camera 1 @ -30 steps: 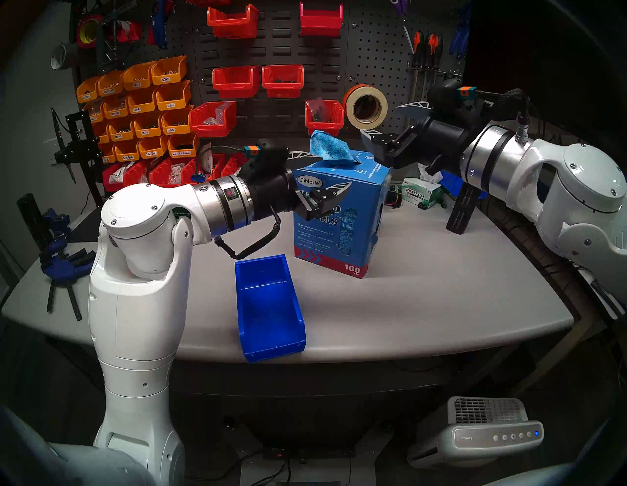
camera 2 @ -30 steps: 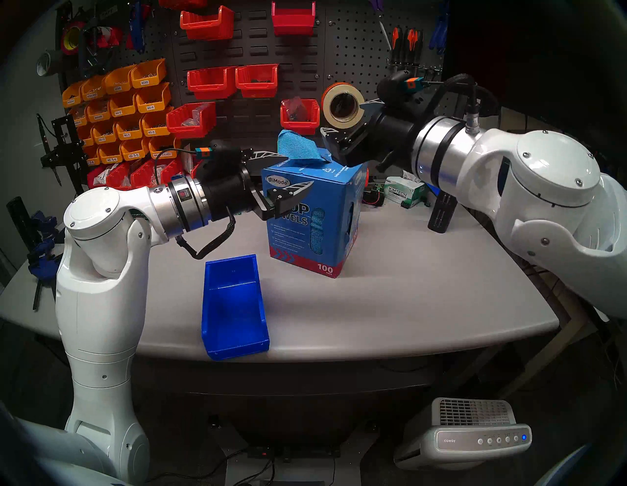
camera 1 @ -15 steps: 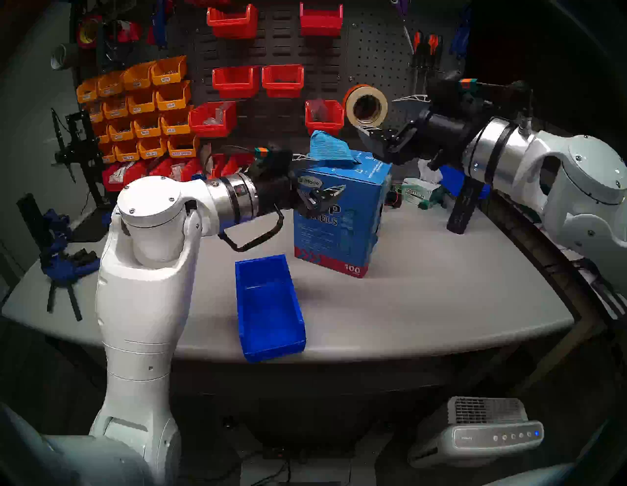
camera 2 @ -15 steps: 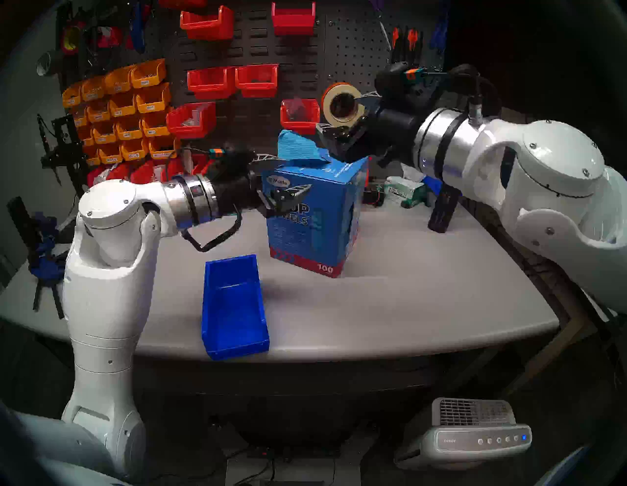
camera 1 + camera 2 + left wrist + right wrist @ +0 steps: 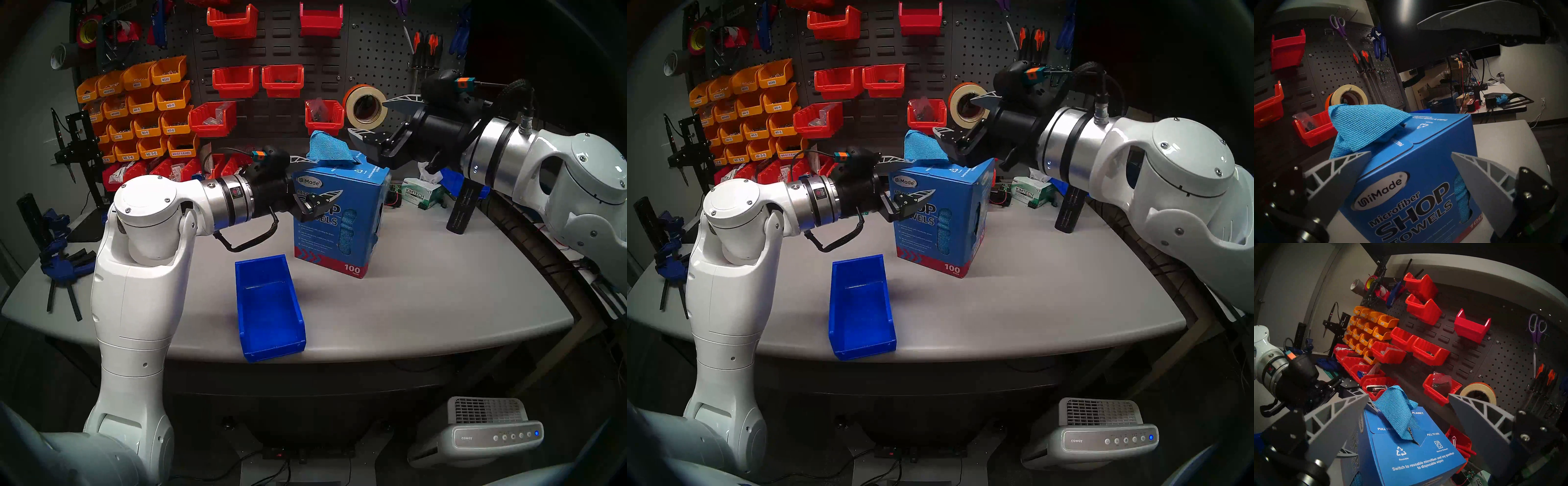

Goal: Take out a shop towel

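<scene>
- The right gripper point(image 5: 368, 117) is seen with fingers spread, empty, shifted closer above the shop towel point(image 5: 327, 149) than a second ago.
- The left gripper point(image 5: 320, 178), fingers spread, is brought astride the blue carton point(image 5: 353, 207).
- The towel is left protruding from the carton's top slot; a pinch is judged next.

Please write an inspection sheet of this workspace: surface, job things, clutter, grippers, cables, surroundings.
Surface: grey table, mostly bare in front.
Job things: shop towel sticks out of the top slot of the blue carton, which stands upright.
Clutter: blue bin; tissue box; clamps.
Grippers: left gripper open, at the carton's upper front; right gripper open, facing the towel.
Cables: black loop under the left wrist.
Surroundings: pegboard with red and orange bins.
</scene>
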{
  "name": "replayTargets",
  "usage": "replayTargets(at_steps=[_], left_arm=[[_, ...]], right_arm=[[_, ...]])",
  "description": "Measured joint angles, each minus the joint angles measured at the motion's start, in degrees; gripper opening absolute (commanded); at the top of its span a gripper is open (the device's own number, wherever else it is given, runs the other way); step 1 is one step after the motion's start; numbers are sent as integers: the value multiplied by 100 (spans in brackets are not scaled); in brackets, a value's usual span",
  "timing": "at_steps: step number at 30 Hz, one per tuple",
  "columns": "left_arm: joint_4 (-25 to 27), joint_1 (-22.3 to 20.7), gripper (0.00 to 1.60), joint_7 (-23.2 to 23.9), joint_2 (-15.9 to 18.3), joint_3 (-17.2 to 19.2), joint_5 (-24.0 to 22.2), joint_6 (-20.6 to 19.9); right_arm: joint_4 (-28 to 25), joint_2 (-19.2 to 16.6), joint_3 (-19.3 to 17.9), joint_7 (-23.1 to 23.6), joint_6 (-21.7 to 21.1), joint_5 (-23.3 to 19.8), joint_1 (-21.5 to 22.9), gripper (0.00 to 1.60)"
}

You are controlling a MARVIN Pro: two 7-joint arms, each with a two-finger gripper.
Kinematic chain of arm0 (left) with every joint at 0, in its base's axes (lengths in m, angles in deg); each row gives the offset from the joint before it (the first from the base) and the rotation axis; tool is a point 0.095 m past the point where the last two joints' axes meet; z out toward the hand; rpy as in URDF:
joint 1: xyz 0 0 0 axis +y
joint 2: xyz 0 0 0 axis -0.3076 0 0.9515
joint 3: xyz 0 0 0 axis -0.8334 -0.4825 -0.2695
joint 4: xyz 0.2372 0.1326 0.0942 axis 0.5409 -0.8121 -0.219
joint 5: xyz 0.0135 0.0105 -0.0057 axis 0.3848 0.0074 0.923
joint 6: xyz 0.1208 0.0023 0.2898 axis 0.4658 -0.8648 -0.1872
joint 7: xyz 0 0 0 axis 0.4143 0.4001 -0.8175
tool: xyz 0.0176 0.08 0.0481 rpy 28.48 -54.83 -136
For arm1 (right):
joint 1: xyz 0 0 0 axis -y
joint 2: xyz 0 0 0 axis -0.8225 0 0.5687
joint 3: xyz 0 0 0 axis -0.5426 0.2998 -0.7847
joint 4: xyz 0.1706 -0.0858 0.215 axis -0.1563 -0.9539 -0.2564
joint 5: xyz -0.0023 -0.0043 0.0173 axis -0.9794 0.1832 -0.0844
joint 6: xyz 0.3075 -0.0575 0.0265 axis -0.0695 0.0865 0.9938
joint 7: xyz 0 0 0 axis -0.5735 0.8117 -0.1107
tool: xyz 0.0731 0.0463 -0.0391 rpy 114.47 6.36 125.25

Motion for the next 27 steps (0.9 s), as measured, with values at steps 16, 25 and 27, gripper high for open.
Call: replayTargets(at_steps=[16, 25, 27], left_arm=[[34, 130, 160, 186, 134, 147, -80, 193], [29, 130, 160, 247, 177, 174, -120, 178], [20, 115, 160, 266, 195, 174, -124, 176]], right_arm=[[167, -2, 132, 189, 22, 68, -344, 160], [185, 5, 187, 217, 34, 102, -401, 160], [166, 15, 186, 209, 34, 102, -398, 160]])
